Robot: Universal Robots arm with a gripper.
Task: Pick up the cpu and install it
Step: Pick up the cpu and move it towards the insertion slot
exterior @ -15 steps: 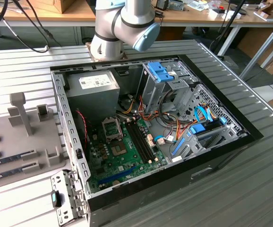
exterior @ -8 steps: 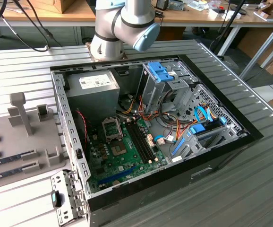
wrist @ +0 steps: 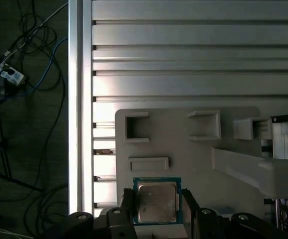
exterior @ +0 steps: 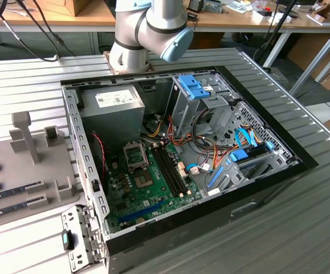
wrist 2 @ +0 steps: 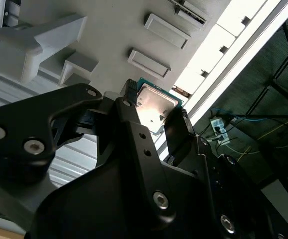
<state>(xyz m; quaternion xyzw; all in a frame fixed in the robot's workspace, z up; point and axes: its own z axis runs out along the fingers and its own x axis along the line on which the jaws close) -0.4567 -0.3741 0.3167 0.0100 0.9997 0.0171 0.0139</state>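
The cpu (wrist: 156,200), a small square chip with a silver top and a thin green rim, sits between the two black fingers of my gripper (wrist: 157,205), which is shut on its opposite edges. In the second wrist view the cpu (wrist 2: 156,105) is again clamped in the gripper (wrist 2: 153,108). It hangs over a grey holder tray (wrist: 184,149) with low rectangular pockets. In the exterior view the motherboard's socket (exterior: 135,154) lies inside the open computer case, its metal frame raised, below the arm (exterior: 148,28).
The open case (exterior: 182,148) holds a power supply (exterior: 112,108), memory slots (exterior: 169,165), cables and blue drive brackets (exterior: 193,87). The grey tray (exterior: 33,165) with upright posts lies at the exterior view's left on a ribbed metal table (exterior: 279,228). Cables lie on the floor (wrist: 19,99) beyond the table's edge.
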